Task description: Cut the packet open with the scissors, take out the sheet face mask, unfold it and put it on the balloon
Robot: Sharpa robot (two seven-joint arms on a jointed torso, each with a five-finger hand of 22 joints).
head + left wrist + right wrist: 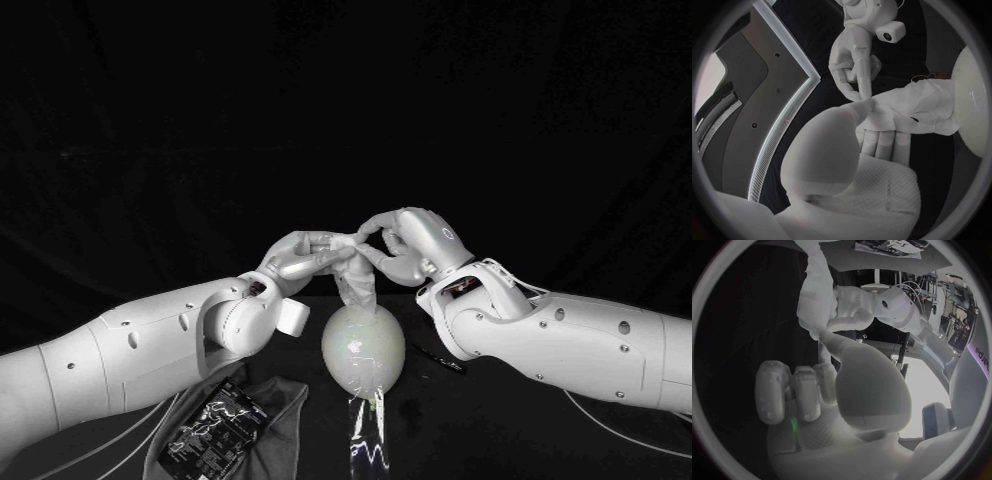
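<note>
The white sheet mask (356, 281) hangs in a crumpled strip between my two hands, its lower end touching the top of the pale balloon (364, 348). My left hand (306, 255) grips its upper end from the left; in the left wrist view the mask (912, 107) lies over this hand's fingers (881, 141), beside the balloon (973, 100). My right hand (405, 240) pinches the same upper end from the right, and its fingertips (862, 92) meet the mask's edge. In the right wrist view the mask (813, 290) runs from my thumb (837, 345) past the left hand (856, 310).
The balloon stands on a clear stand (369, 440) at the table's near middle. The cut dark packet (214, 425) lies on a grey cloth (283, 400) at the near left. A small dark tool (441, 359), perhaps the scissors, lies right of the balloon.
</note>
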